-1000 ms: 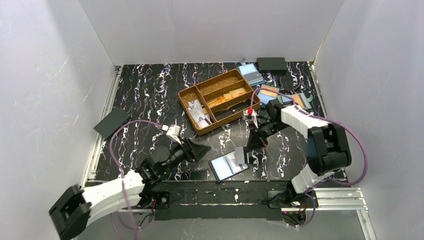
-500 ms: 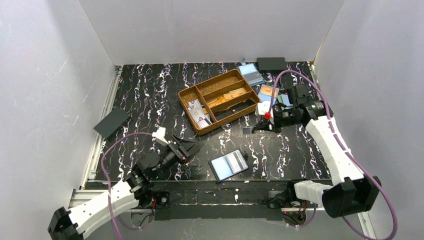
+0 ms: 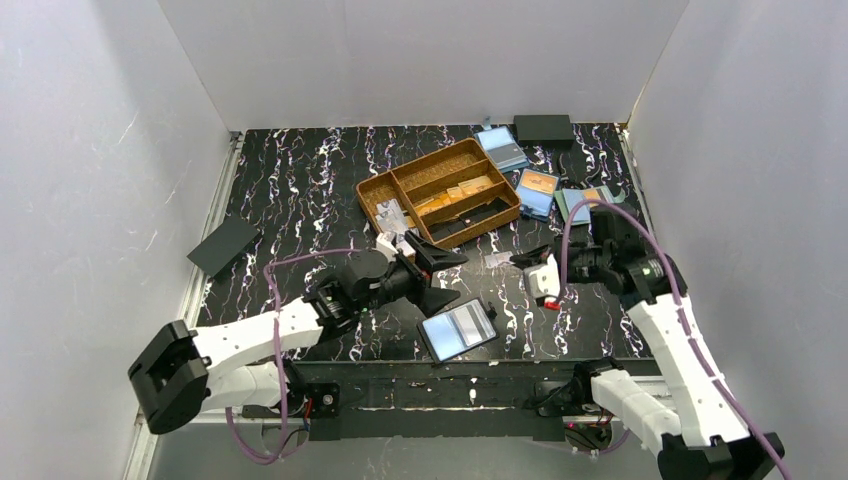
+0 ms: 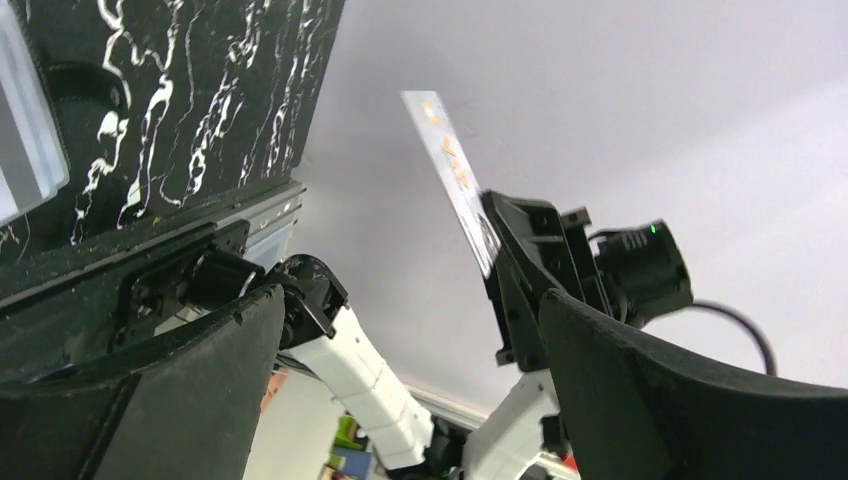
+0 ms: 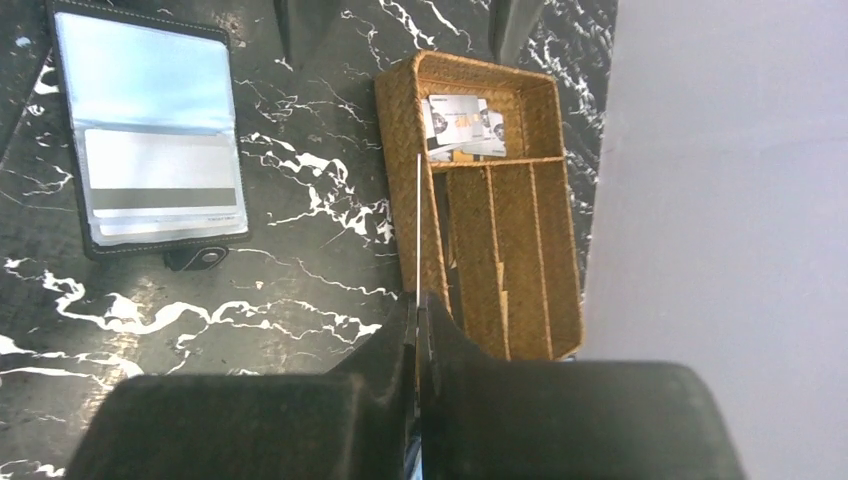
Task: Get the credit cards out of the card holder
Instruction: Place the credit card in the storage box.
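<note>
**Top view.** Shows the holder point(image 3: 458, 328) lying open on the desk point(image 3: 300, 190) near the front edge, pale lining up. Left fingers point(image 3: 445, 278) just behind its left corner, newly spread wide and gripping nothing; a second ago narrower and lower, near that same corner. Right fingers point(image 3: 520, 262) off to the right, raised above the desk and clamped on a card point(image 3: 497, 260); a second ago down at the holder's pocket, now well apart from it. Tray point(image 3: 430, 172) further back, with pale printed tray cards point(image 3: 395, 222) in its near-left compartment.

**Left wrist view.** Looks out between the left fingers point(image 4: 410, 310), splayed with nothing between them. Card point(image 4: 455, 170) tilted in mid-air ahead, lower end pinched by the right fingers point(image 4: 492, 250). Sliver of holder point(image 4: 25, 150) at far left, flat on the desk.

**Right wrist view.** Card point(image 5: 417, 220) edge-on as a thin line, squeezed tight in the right fingers point(image 5: 418, 310). Holder point(image 5: 150, 90) at upper left, open, with a second card point(image 5: 165, 195), pale with a dark stripe, in its lower pocket. Tray point(image 5: 515, 260) at right, tray cards point(image 5: 465, 118) in the end compartment.

**Judged meaning for the task.** One card out and free, at least one more to pull. Likely next: passing the held card to the left fingers, then bracing the holder again, now unheld and liable to slide.
</note>
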Controlling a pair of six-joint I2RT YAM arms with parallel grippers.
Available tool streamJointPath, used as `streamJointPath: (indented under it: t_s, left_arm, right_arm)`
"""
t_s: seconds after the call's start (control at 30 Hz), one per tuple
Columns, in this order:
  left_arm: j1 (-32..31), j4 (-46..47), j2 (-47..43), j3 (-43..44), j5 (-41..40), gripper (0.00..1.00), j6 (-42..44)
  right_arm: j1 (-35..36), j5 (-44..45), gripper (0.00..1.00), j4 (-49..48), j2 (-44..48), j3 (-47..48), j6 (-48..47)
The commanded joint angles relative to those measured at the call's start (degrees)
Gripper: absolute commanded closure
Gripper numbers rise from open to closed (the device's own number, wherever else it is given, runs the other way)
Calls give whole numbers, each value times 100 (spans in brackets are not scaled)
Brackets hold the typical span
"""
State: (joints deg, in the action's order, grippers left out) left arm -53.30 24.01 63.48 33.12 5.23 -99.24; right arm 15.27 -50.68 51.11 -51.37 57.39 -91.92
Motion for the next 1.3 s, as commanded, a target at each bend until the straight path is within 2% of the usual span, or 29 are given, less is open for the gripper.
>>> streamJointPath:
  t_s: [0.0,0.13,0.27,0.47,0.63,0.7,0.87,0.9,0.97,1.1,1.13,1.2,1.27]
  left_arm:
    - [-127,-39,411,284,13,2,-937]
    - [-128,116,701,347,-139,3,-1157]
    - [-154,283,1073,521,-40,11,-1323]
    - [-186,911,1648,643,32,28,-1464]
    - [-236,1466,2122,725,228,49,-1576]
    - [-251,1717,2296,730,278,60,-1633]
    - [-260,2782,2771,605,342,100,-1770]
    - [-264,3040,2873,562,346,100,-1780]
    - [-260,3519,3027,432,298,100,-1678]
    - [-156,4278,3227,20,112,100,-1004]
    - [-133,4580,3297,-156,-2,100,-797]
    - [-51,5399,3465,-497,-122,100,-292]
    - [67,5822,3535,-764,21,100,252]
  right_arm:
    - [102,-129,99,-1161,605,-572,-213]
    - [181,-179,99,-1324,969,-970,-562]
    - [196,-231,99,-1770,1330,-1404,-607]
    - [224,-441,99,-1680,1569,-1817,-1006]
    - [231,-501,99,-1722,1656,-2032,-1205]
    - [240,-505,99,-1726,1689,-2119,-1292]
    - [240,-479,99,-1542,1796,-2303,-1579]
    - [240,-471,96,-1479,1823,-2339,-1662]
    - [240,-468,80,-1295,1913,-2412,-1836]
    - [240,-474,28,-1008,2130,-2509,-1761]
    - [240,-447,18,-1001,2182,-2500,-1552]
    - [244,-375,4,-986,2281,-2475,-988]
    - [240,-346,2,-959,2355,-2383,-320]
